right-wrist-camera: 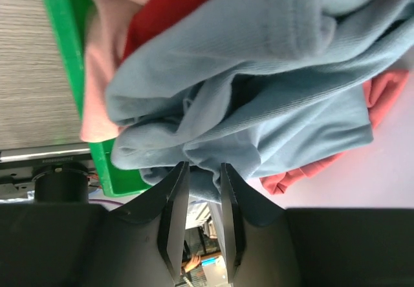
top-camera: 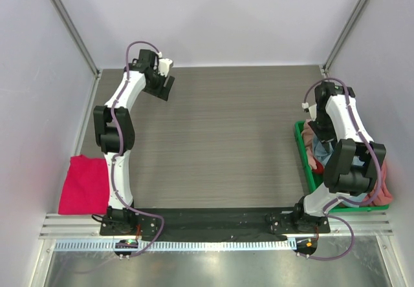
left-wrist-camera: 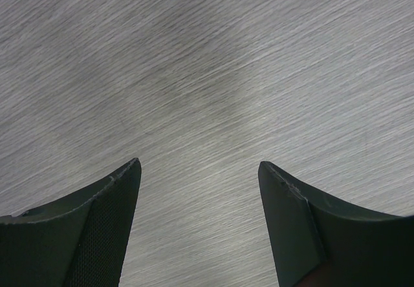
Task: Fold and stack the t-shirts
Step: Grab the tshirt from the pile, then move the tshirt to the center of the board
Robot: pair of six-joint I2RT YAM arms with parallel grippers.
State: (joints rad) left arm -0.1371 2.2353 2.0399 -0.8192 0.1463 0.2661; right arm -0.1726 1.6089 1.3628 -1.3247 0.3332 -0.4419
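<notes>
At 3 o'clock on the desk [top-camera: 226, 138], grey-blue t-shirt [right-wrist-camera: 259, 74] heaped uppermost in green bin [right-wrist-camera: 65, 54], over red shirt [right-wrist-camera: 174, 9] and salmon-pink shirt [right-wrist-camera: 385, 86]. Right gripper [right-wrist-camera: 200, 170] at the heap, jaws nearly closed on a fold of grey-blue cloth, probably for lifting out to mid-desk. Magenta t-shirt [top-camera: 84, 185] folded at 8 o'clock, likely base of the stack. Left gripper [left-wrist-camera: 199, 164] at 11 o'clock, jaws wide apart, holding nothing, well apart from the bin.
</notes>
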